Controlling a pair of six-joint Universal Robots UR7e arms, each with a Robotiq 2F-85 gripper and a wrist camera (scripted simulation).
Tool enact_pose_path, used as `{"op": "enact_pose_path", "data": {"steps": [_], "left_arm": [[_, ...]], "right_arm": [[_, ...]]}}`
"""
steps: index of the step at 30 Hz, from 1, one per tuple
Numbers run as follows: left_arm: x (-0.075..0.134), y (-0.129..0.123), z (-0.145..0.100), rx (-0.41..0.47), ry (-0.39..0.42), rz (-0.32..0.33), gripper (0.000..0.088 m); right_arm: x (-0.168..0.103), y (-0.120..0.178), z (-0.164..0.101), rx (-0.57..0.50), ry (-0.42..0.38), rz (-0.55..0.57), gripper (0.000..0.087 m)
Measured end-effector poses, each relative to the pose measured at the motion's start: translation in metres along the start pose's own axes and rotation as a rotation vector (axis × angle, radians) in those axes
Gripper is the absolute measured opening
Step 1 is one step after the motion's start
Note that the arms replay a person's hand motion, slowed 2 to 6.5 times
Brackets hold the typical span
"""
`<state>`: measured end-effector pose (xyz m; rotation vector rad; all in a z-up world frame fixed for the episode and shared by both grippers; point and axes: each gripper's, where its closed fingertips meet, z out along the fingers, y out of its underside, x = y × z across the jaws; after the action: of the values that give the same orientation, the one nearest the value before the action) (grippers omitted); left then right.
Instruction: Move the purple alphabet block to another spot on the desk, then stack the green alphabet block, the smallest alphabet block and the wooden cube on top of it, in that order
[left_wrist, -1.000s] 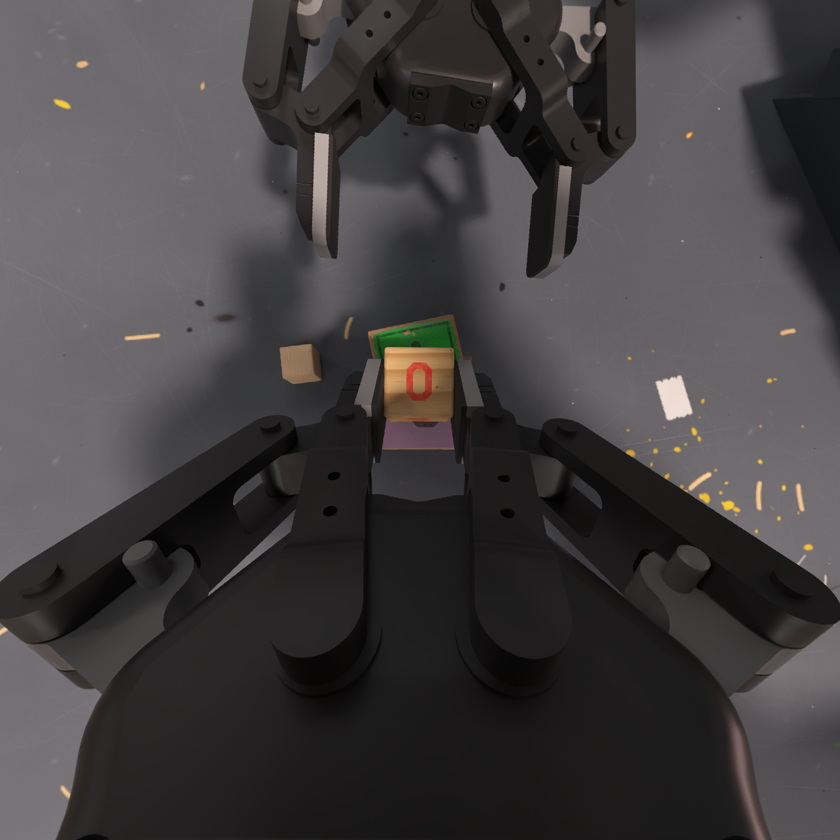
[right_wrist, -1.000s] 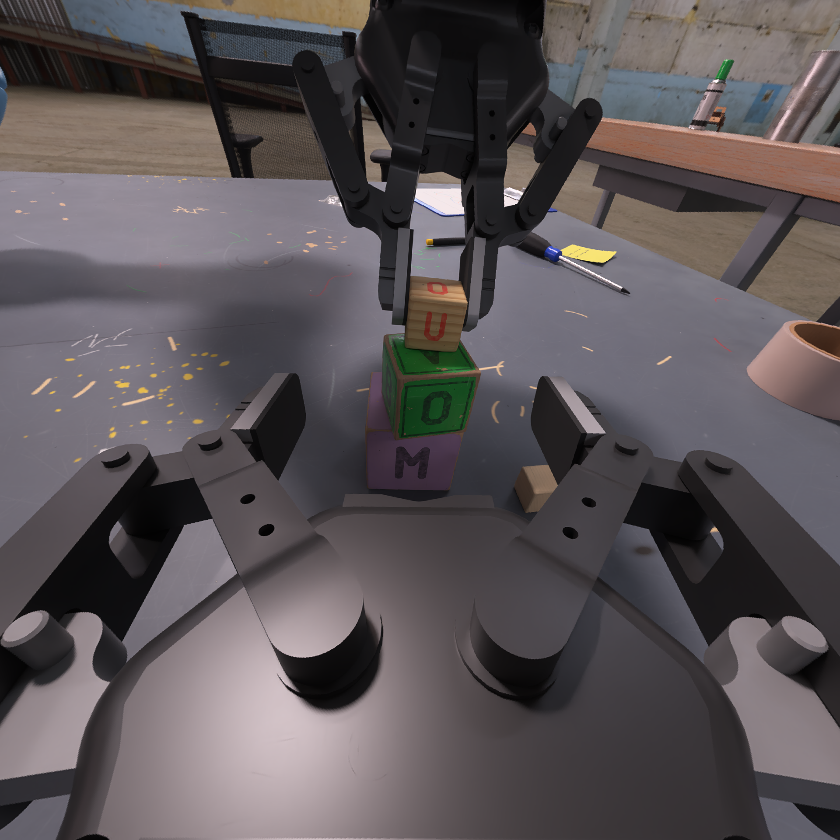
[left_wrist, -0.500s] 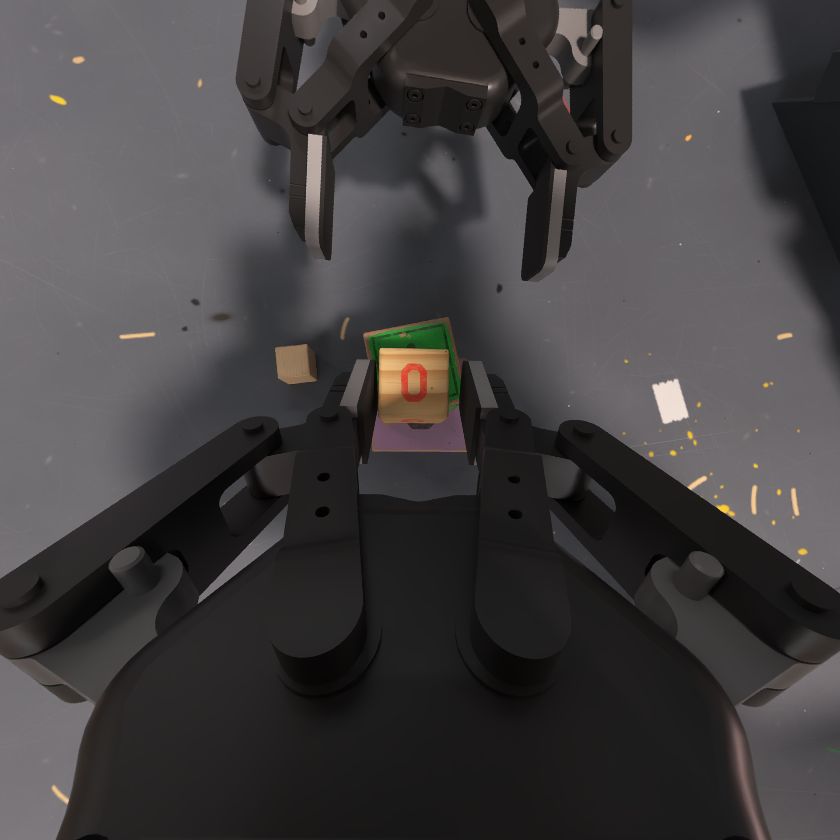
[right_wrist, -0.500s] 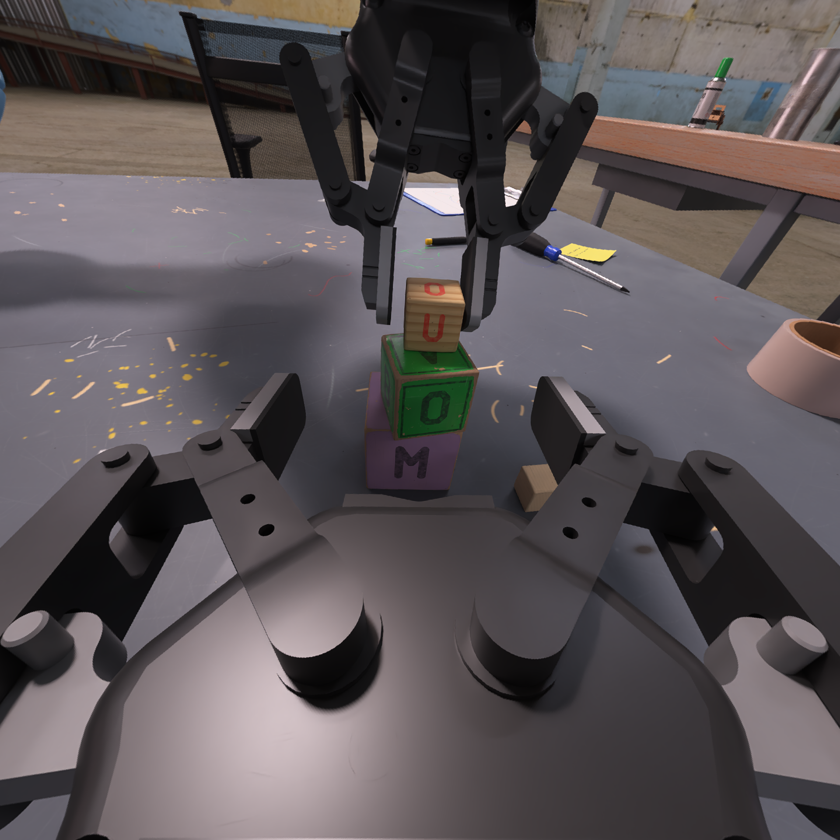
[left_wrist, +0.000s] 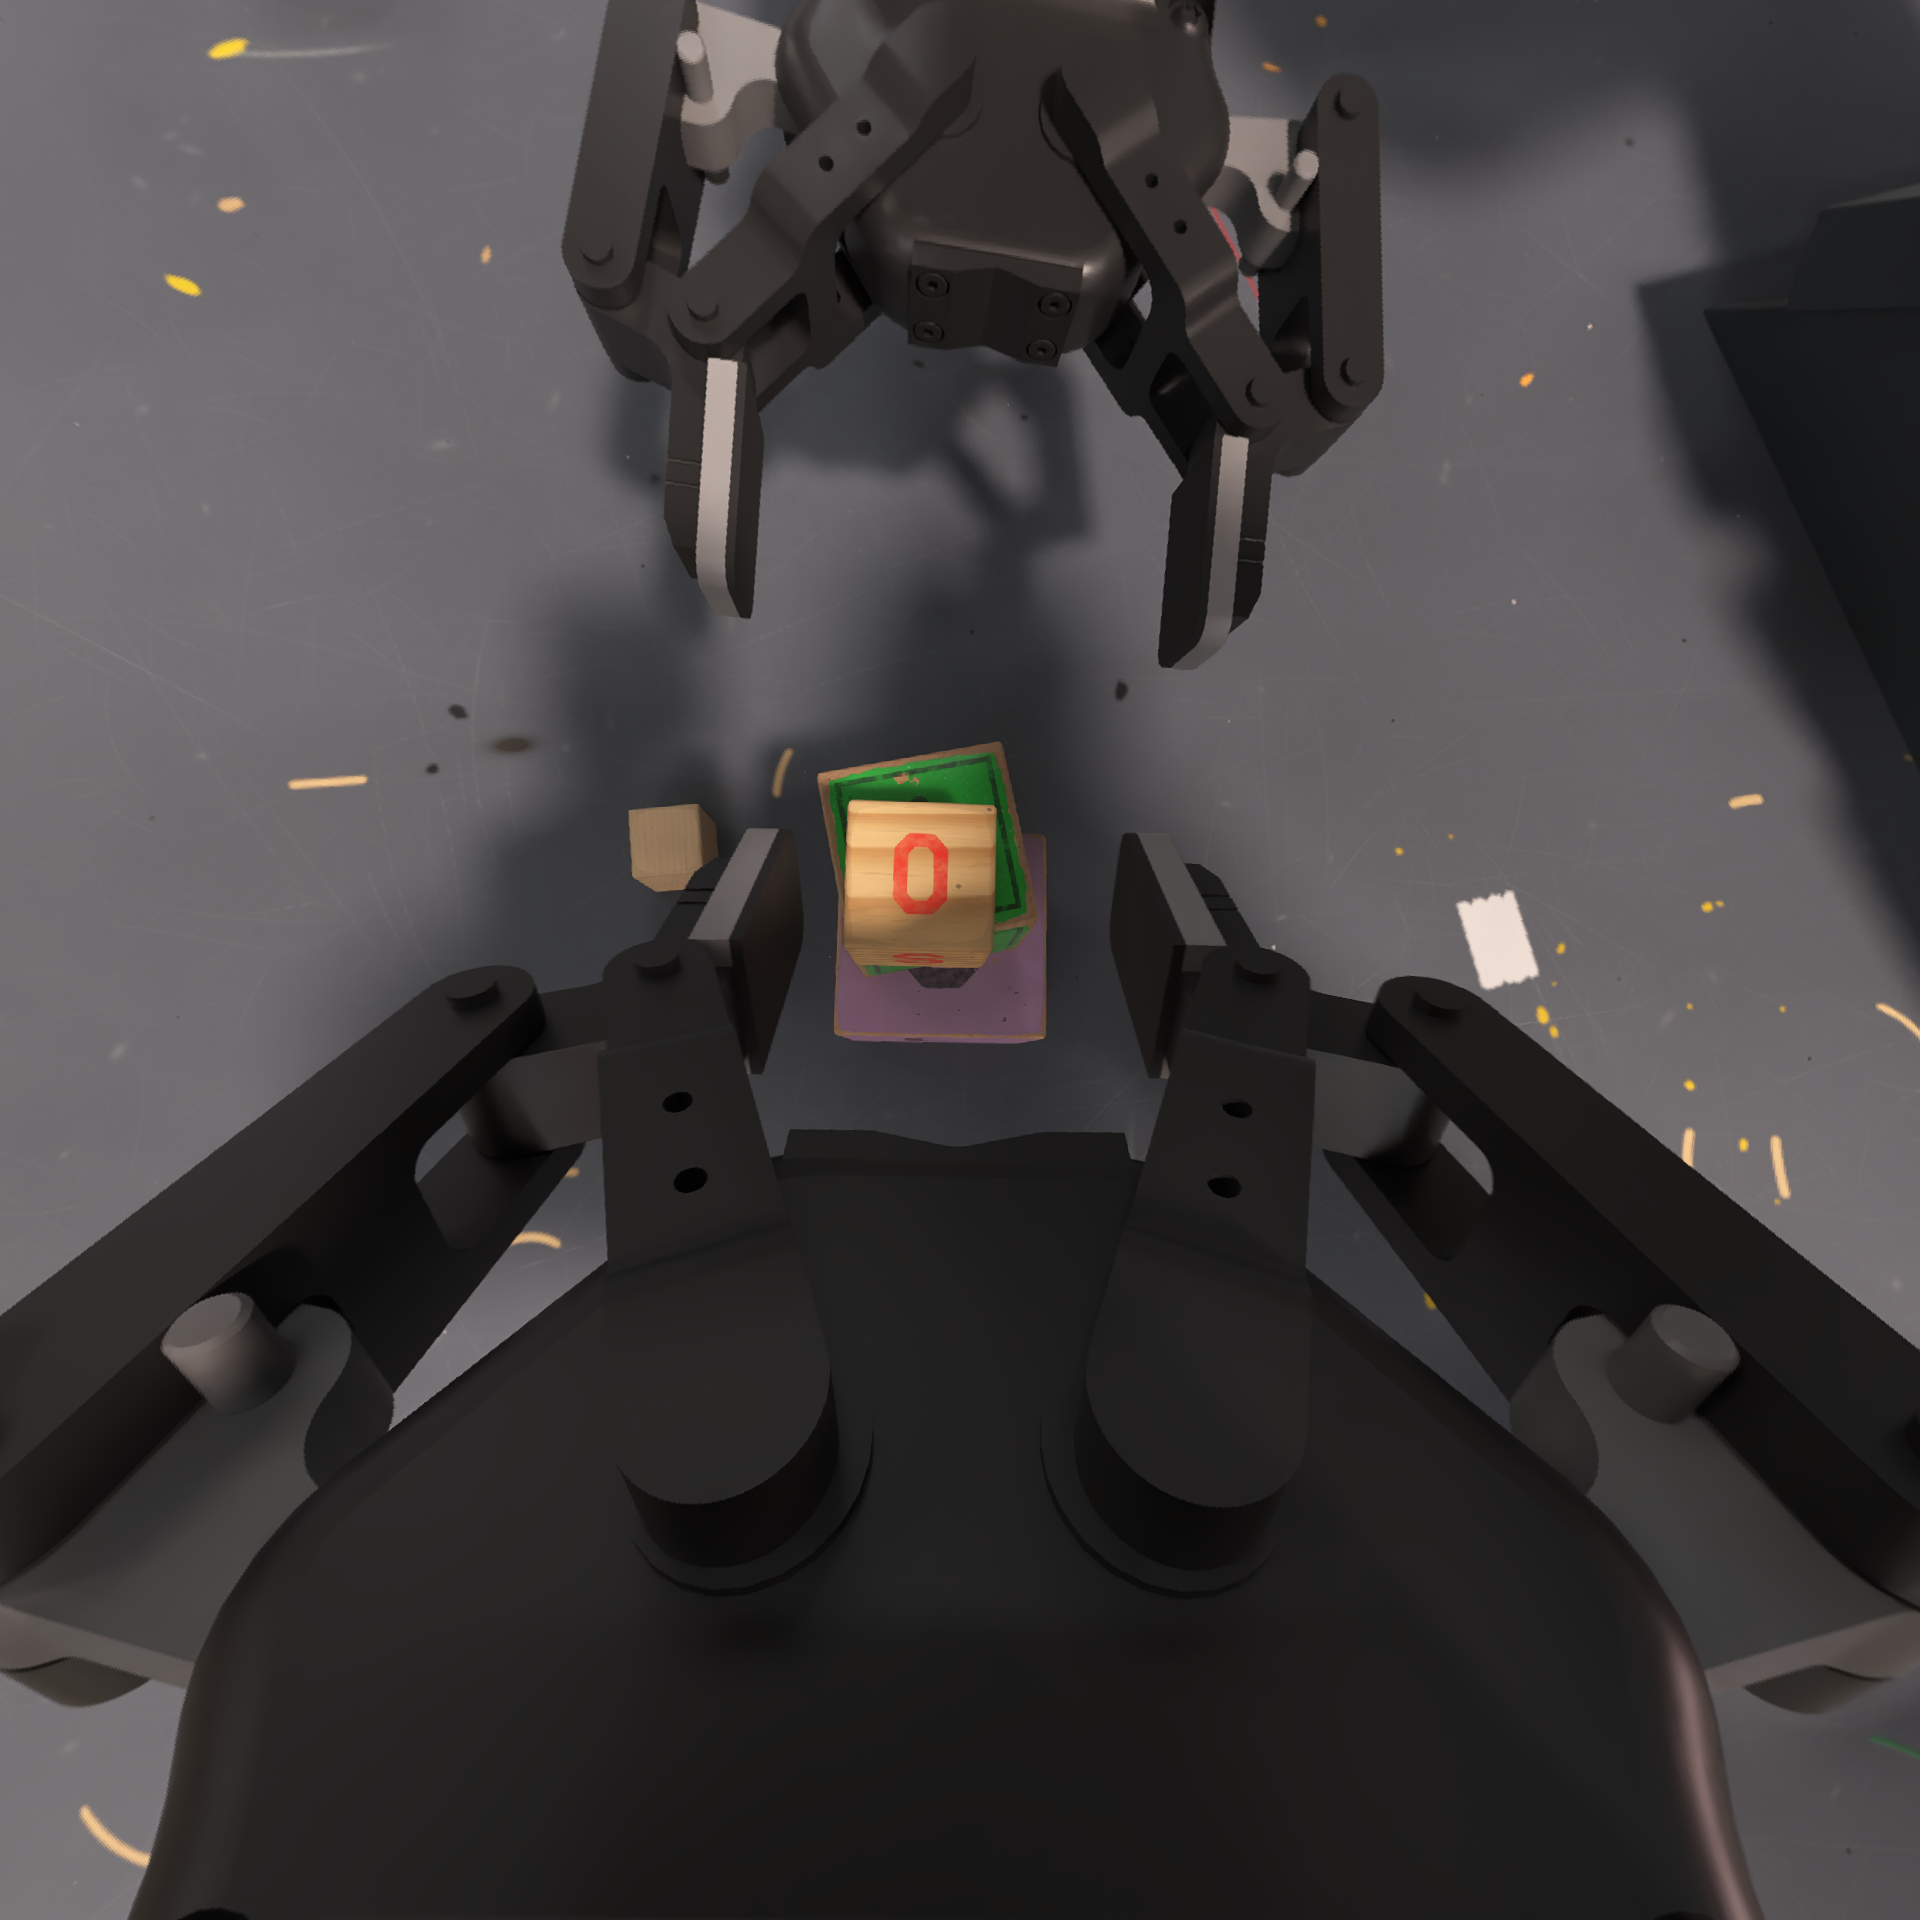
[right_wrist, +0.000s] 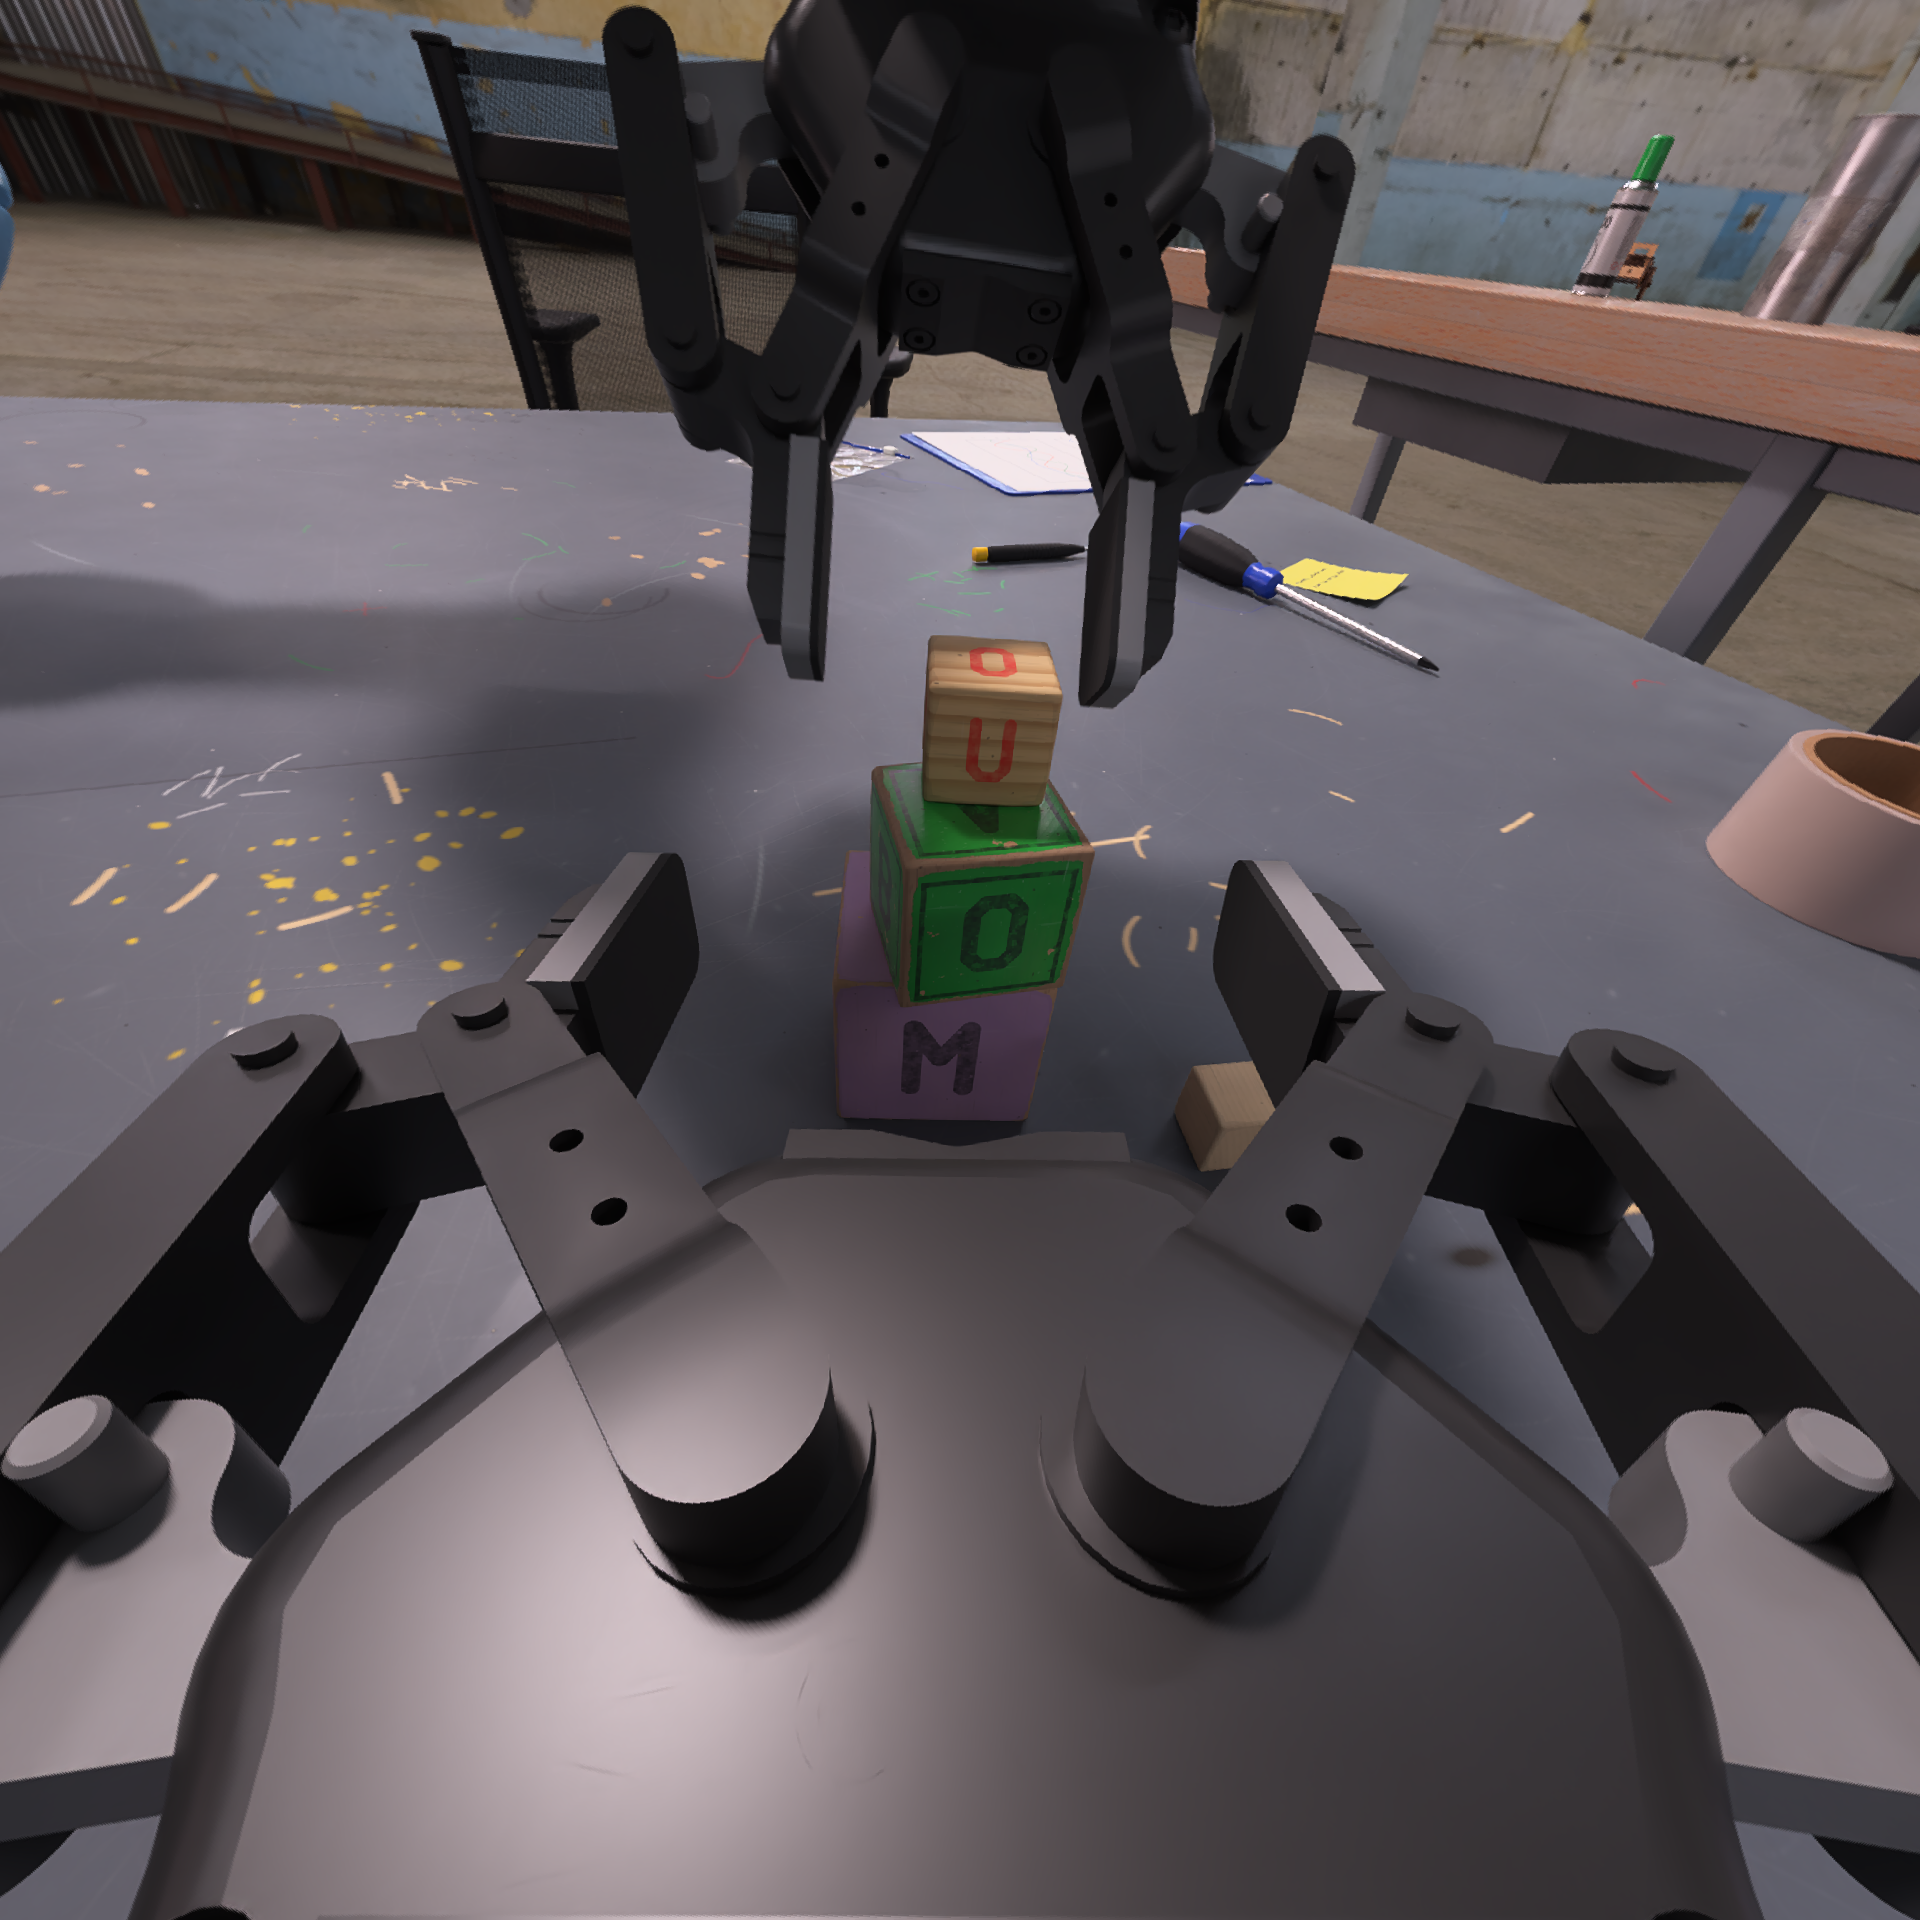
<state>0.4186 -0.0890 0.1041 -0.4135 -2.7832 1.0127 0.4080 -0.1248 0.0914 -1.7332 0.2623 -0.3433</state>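
Three blocks stood stacked on the grey worktop: the purple block at the bottom, the green block on it, twisted and shifted a little off square, and the small block with red letters on top, touching nothing but the green one. The left gripper hung straight above the stack with its fingers spread wide, one on each side of the small block and clear of it. The right gripper sat low and near the stack, pointing at it, its fingers also wide apart and empty. The plain wooden cube lay on the worktop just beside the purple block, partly hidden behind a right finger. Farther back were a screwdriver, a yellow note, a pen and a roll of tape.
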Motion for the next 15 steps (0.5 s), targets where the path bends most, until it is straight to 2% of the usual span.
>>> {"op": "enact_pose_path", "data": {"steps": [8,15], "left_arm": [[0.000,-0.005,-0.013,0.097,-0.058,-0.009,0.0632],[-0.007,-0.002,-0.030,0.196,-0.117,-0.054,0.0614]], "right_arm": [[0.000,0.000,0.000,-0.002,0.002,-0.007,0.0854],[0.001,-0.001,-0.001,0.006,0.010,-0.005,0.0854]]}}
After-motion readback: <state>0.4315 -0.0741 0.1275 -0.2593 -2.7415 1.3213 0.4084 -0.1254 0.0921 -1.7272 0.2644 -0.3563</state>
